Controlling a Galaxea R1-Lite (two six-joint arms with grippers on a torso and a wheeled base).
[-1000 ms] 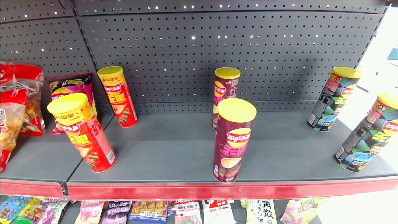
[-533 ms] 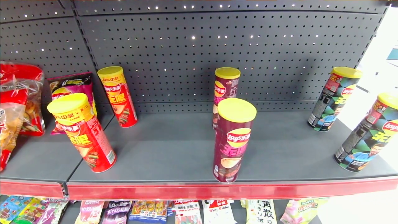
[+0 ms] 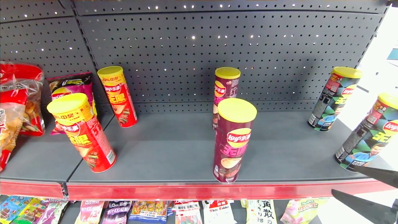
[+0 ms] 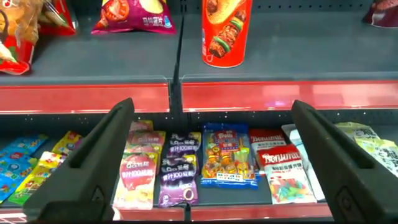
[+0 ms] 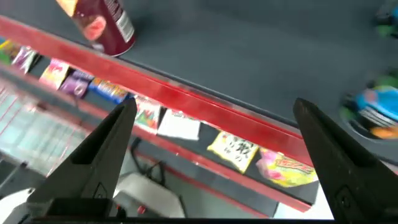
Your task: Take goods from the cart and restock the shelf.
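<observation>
The grey shelf (image 3: 174,149) holds chip cans with yellow lids. Two red cans (image 3: 82,133) (image 3: 117,96) stand at the left, two purple cans (image 3: 233,140) (image 3: 226,85) in the middle, two black-green cans (image 3: 335,99) (image 3: 368,133) at the right. My right gripper (image 3: 341,178) is open and empty at the lower right, just before the shelf's red lip (image 3: 217,190) and below the front black-green can. Its own view shows the right gripper (image 5: 214,106) over the lip, with the purple can (image 5: 99,25) off to one side. My left gripper (image 4: 212,106) is open and empty, facing the lower shelf beneath the red can (image 4: 225,31).
Snack bags (image 3: 18,102) crowd the shelf's far left. Small candy packets (image 4: 227,155) lie along the lower shelf. Bare shelf floor lies between the red and purple cans and between the purple and black-green cans. The pegboard back wall (image 3: 199,56) closes the rear.
The right gripper's two black fingers have come into the head view at the lower right corner. The cans and bags have not moved.
</observation>
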